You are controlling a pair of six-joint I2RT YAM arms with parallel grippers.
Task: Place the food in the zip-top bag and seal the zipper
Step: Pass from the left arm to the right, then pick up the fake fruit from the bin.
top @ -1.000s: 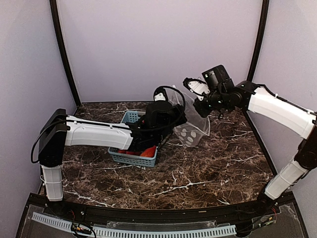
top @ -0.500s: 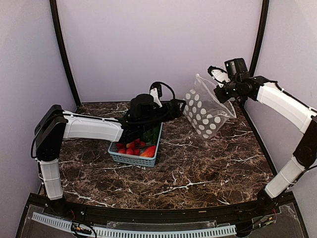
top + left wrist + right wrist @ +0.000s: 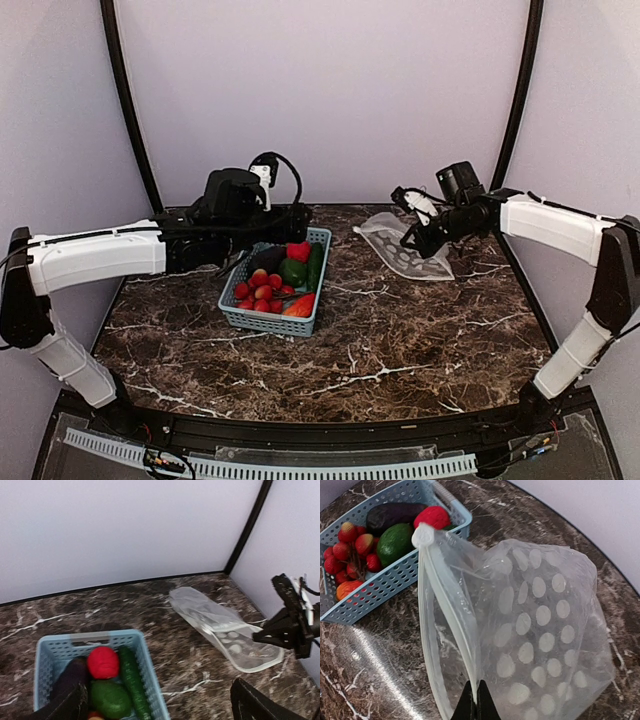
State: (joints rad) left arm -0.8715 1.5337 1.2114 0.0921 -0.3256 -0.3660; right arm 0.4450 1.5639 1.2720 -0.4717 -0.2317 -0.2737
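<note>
The food lies in a light-blue basket [image 3: 268, 322]: cherry tomatoes [image 3: 258, 292], eggplant [image 3: 390, 514], green pepper [image 3: 107, 700], cucumber [image 3: 132, 680] and a red piece [image 3: 102, 662]. The zip-top bag [image 3: 405, 250], clear with white dots, is held up over the table right of the basket with nothing inside. My right gripper [image 3: 476, 702] is shut on the zipper [image 3: 447, 605] at the bag's mouth; the slider [image 3: 424, 535] sits at the strip's far end. My left gripper [image 3: 303, 222] hangs open and holds nothing above the basket's far end, well apart from the bag.
The dark marble table [image 3: 400, 340] is closed in by lilac walls on three sides, with black frame posts [image 3: 128, 110] at the back corners. The basket's grey handle [image 3: 90, 639] faces the back wall. An orange-red piece [image 3: 302, 305] lies at the basket's near end.
My left gripper has opened and drawn back to the left, off the bag and over the basket. My right arm has brought the bag lower but still holds it up over the table.
</note>
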